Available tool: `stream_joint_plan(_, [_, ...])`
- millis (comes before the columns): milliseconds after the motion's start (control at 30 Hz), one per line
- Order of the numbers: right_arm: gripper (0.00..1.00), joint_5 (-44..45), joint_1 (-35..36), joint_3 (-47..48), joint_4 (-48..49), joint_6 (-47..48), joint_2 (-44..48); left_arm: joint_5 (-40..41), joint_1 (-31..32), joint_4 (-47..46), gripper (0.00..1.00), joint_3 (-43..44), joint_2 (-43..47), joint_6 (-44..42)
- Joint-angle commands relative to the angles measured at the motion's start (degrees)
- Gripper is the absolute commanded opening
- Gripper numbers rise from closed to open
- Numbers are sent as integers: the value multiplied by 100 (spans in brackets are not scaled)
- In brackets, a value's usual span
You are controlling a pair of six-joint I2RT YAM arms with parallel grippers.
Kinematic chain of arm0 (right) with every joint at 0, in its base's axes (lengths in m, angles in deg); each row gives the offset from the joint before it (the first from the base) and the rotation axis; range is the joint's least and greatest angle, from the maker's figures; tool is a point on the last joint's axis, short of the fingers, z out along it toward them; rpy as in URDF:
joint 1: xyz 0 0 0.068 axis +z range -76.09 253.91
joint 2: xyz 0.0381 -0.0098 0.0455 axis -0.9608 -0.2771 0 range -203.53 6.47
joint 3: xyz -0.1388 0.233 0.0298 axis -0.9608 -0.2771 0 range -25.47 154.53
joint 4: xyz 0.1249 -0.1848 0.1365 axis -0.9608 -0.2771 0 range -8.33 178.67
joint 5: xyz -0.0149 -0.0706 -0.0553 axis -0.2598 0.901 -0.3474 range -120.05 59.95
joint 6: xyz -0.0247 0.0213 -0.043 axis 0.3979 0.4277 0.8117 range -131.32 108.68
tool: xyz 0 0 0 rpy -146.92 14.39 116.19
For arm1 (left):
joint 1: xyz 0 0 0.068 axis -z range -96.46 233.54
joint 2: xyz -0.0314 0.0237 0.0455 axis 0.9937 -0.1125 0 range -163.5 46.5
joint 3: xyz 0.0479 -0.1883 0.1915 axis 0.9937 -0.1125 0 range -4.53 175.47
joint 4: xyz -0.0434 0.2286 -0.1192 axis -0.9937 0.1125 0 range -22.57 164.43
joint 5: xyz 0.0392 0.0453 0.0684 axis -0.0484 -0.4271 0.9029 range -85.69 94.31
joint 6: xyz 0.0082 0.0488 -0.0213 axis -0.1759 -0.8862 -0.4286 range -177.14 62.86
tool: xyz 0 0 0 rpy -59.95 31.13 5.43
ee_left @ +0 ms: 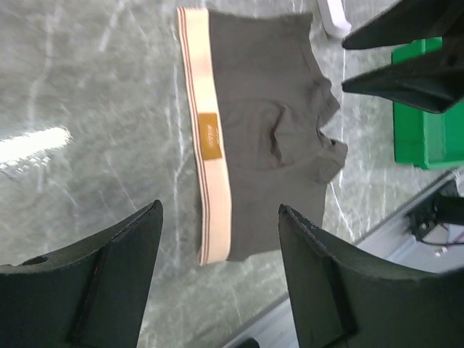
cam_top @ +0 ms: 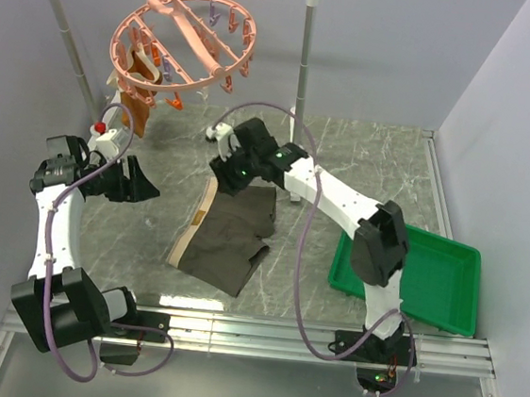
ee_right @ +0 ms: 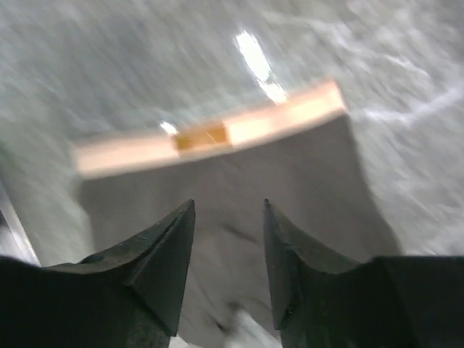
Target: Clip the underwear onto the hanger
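Note:
The dark olive-brown underwear (cam_top: 228,237) with a tan waistband lies flat on the marble table, mid-view. It shows in the left wrist view (ee_left: 268,138) and, blurred, in the right wrist view (ee_right: 239,188). The pink round hanger (cam_top: 182,43) with several clips hangs from the rack bar at the top left. My left gripper (cam_top: 143,189) is open and empty, left of the underwear (ee_left: 221,217). My right gripper (cam_top: 222,173) is open and empty, just above the underwear's far edge (ee_right: 228,206).
A smaller orange-brown garment (cam_top: 136,85) hangs clipped under the hanger. The white-grey pipe rack (cam_top: 305,42) stands at the back. A green tray (cam_top: 427,282) sits at the right, partly behind my right arm. A metal rail (cam_top: 260,335) runs along the near edge.

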Motion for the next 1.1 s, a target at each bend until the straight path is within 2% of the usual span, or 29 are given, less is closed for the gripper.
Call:
stream_joint_plan(0, [49, 272, 256, -977, -598, 1393, 447, -201, 37, 373, 70, 111, 32, -286])
stream_joint_plan(167, [48, 859, 1020, -2543, -116, 2381, 1257, -367, -77, 278, 69, 129, -92, -121])
stream_joint_plan(267, [46, 1255, 1609, -2625, -272, 2435, 1083, -377, -147, -12, 69, 120, -127, 283])
stream_joint_plan(467, [46, 1406, 2023, -1941, -458, 2004, 64, -253, -314, -233, 70, 340, -74, 733])
stream_joint_plan(567, [47, 1292, 2050, -1177, -642, 1584, -752, -227, -367, -224, 70, 410, -39, 804])
stream_joint_plan(733, [49, 1406, 2015, 125, -687, 1143, -1580, -253, -464, -93, 70, 559, -21, 804])
stream_joint_plan(833, [50, 1563, 1936, 643, -353, 783, -1958, -289, -578, -48, 70, 551, 75, 813])
stream_joint_plan(967, [54, 1793, 1541, 1976, 225, -391, -2651, -61, -771, -4, 71, 428, 242, 813])
stream_joint_plan(1000, [54, 1671, 1235, 2181, 358, -630, -2740, -8, -806, 22, 72, 428, 251, 813])
stream_joint_plan(1033, [58, 1574, 1119, 2235, 594, -1146, -2750, 54, -841, 57, 72, 410, 269, 813])
stream_joint_plan(1067, [60, 1416, 1031, 2018, 962, -1230, -2498, 176, -859, 83, 72, 419, 251, 795])
